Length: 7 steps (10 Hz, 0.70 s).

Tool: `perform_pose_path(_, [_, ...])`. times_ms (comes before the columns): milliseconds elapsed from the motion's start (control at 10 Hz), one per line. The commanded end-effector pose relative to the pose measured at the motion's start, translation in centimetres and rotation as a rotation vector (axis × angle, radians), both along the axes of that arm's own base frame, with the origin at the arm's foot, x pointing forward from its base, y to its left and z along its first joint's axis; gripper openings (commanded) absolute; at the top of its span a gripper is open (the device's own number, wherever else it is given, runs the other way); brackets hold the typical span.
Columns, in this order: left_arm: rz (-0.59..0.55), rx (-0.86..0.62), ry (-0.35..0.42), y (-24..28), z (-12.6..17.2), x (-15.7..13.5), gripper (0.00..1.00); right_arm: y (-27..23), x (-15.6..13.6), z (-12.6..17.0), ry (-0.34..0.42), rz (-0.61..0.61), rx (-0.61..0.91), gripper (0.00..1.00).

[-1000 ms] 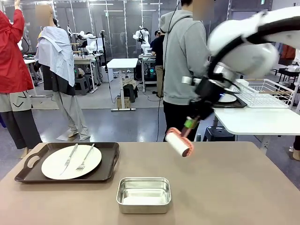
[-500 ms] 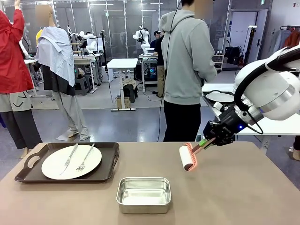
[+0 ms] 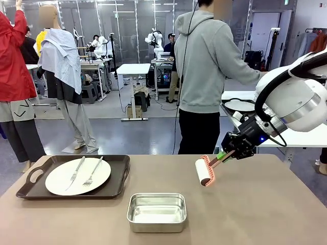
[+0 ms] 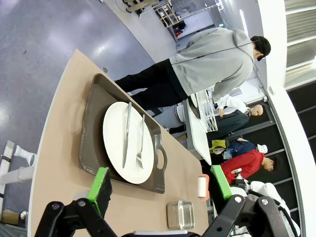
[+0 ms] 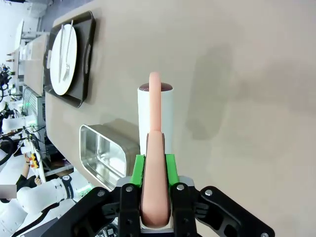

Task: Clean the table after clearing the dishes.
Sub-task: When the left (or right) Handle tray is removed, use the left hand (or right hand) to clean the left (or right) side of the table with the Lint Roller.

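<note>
Cleaning gear sat in the right gripper (image 3: pixel 225 154). Its jaws were clenched on the pink handle of a lint roller (image 3: pixel 204 172), and in the right wrist view the green pads (image 5: pixel 139 170) pressed that handle from both sides. The roller's white drum hung beyond the steel pan (image 3: pixel 156 212) and to its right, low over the table (image 3: pixel 255 214); I could not tell whether it touched the tabletop. Seen from the right wrist, the drum pointed away from the gripper, with the pan just beside it on one side and bare tabletop on the other.

The dishes lay on the table to the pan's left and a little farther back. A white plate (image 3: pixel 59 184) rested on a dark brown tray (image 3: pixel 120 168), and a knife (image 3: pixel 76 172) and a fork (image 3: pixel 93 172) lay side by side across it, the fork nearer the pan. Tray and pan stood apart, not touching.

The left gripper (image 4: pixel 160 173) was released, its fingers spread wide with nothing between them, raised above the table and looking down on tray, plate and pan.

A person (image 3: pixel 202 66) in a grey hoodie stood beyond the pan at the far side of the table, one arm stretched toward a white side table (image 3: pixel 286 132) farther back on the pan's right.
</note>
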<state>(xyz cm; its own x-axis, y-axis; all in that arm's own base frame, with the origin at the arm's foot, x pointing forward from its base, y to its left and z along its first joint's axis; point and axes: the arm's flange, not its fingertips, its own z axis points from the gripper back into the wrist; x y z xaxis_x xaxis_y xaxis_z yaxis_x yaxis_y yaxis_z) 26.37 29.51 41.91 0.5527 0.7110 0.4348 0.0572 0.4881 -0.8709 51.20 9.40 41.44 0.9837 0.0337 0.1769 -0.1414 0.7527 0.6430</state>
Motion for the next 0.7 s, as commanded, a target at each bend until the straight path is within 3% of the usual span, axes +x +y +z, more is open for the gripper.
perform_pose_path(0, [0.000, -0.011, -0.018, 0.2, 0.1, -0.1, 1.00, 3.2, 2.8, -2.2, 0.041, 0.033, 0.015, 0.21])
perform_pose_path(600, [0.000, -0.011, -0.018, 0.2, 0.1, -0.1, 1.00, 2.4, 3.0, -7.6, 0.091, 0.003, 0.044, 0.21])
